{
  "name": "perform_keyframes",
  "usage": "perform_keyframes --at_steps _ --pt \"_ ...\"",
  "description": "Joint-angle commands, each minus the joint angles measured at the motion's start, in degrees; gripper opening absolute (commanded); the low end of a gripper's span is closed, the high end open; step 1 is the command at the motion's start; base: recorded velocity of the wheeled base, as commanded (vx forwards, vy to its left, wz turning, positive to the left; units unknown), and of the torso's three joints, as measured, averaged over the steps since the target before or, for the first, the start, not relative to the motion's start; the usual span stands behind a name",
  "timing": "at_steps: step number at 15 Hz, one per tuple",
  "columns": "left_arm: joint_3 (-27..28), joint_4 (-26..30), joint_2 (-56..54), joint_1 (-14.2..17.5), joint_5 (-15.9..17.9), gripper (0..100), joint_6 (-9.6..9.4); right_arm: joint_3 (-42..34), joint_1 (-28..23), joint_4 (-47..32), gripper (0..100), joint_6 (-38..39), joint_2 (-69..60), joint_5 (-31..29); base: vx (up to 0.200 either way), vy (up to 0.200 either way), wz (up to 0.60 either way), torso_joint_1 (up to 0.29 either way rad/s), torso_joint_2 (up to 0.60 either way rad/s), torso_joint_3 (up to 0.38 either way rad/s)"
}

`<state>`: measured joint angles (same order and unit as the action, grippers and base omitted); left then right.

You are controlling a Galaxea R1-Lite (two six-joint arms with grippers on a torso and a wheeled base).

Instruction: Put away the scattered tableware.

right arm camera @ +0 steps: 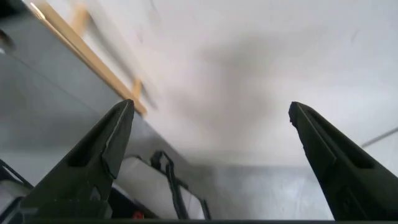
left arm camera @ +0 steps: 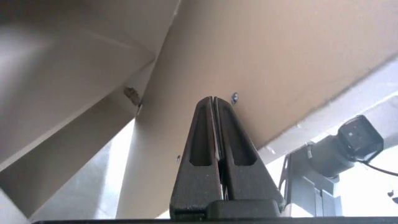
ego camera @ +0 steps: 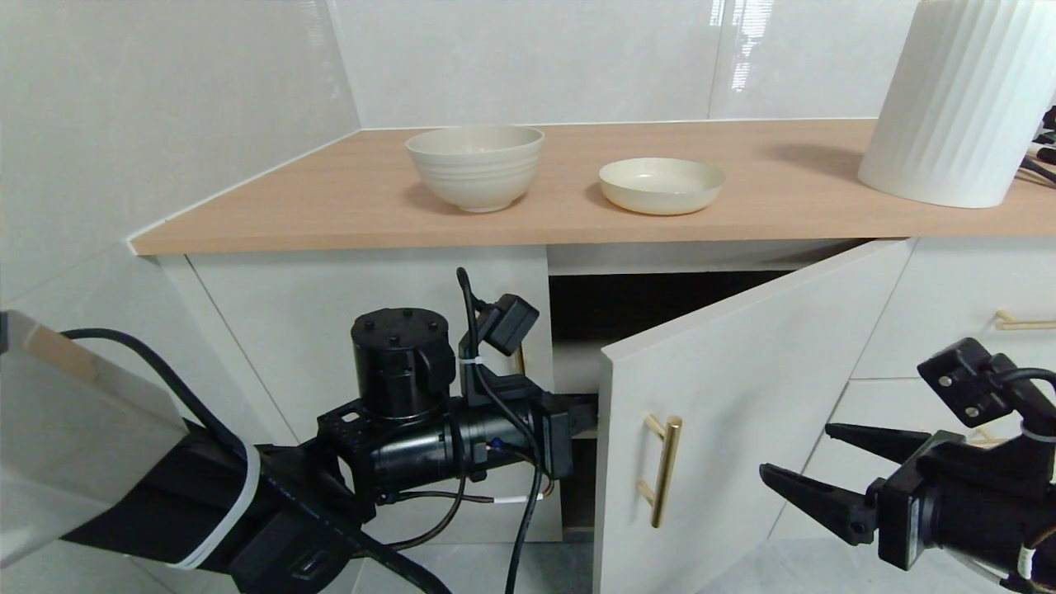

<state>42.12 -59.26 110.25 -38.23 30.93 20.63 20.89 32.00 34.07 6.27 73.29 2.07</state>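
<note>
A deep cream bowl (ego camera: 474, 165) and a shallow cream dish (ego camera: 662, 185) stand side by side on the wooden countertop (ego camera: 330, 206). Below them a white cabinet door (ego camera: 742, 371) with a gold handle (ego camera: 664, 470) stands partly open. My left arm reaches into the gap behind that door. Its gripper (left arm camera: 213, 99) is shut, empty, with the tips against the door's inner face. My right gripper (ego camera: 796, 450) hangs open and empty in front of the door, lower right of the handle. The right wrist view looks between the spread fingers (right arm camera: 118, 130) at the door's pale face and handle (right arm camera: 87, 59).
A tall white ribbed vessel (ego camera: 961, 99) stands at the counter's right end. Tiled walls close the back and left. Drawer fronts with gold handles (ego camera: 1023, 320) lie right of the open door. The cabinet's interior (ego camera: 643, 301) is dark.
</note>
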Motion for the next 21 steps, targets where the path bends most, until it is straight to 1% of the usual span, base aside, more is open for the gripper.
perform_keyframes --at_steps 1,6,9,12,15,18,19,21 --pt "0.2 0.0 0.7 -0.4 0.0 0 0.03 0.2 0.1 -0.3 100 0.1 -1.4 0.3 0.000 0.000 0.00 0.000 0.00 0.000" --pt "0.7 -0.1 2.6 -1.6 0.0 0 0.03 -0.2 0.1 -0.3 100 0.2 -1.6 0.5 0.000 0.000 0.00 0.000 0.00 0.000" --pt "1.7 -0.1 3.4 -1.8 0.0 0 0.03 -1.0 0.1 -0.3 100 0.2 -1.6 1.0 -0.200 0.000 0.00 0.005 0.00 0.002" --pt "3.8 0.0 5.2 -3.0 -0.1 0 0.03 -1.0 0.1 -0.3 100 0.2 -1.8 1.2 0.000 0.000 0.00 0.000 0.00 0.000" --pt "5.2 0.2 6.2 -3.2 -0.1 0 0.03 -1.0 0.1 -0.3 100 0.2 -2.3 1.2 0.000 0.000 0.00 0.000 0.00 0.000" --pt "6.0 0.3 6.7 -3.5 -0.3 0 1.35 -0.9 0.1 -1.5 100 0.2 -5.3 1.2 0.000 0.000 0.00 0.000 0.00 0.000" --pt "6.0 0.5 6.6 -3.6 -0.3 0 1.43 -0.8 0.1 -2.2 100 0.2 -6.0 1.2 0.000 0.000 0.00 0.000 0.00 0.000" --pt "7.6 3.8 5.7 -4.5 -0.3 0 1.52 -0.5 0.0 -4.1 100 0.2 -9.1 1.2 0.000 0.000 0.00 0.000 0.00 0.000"
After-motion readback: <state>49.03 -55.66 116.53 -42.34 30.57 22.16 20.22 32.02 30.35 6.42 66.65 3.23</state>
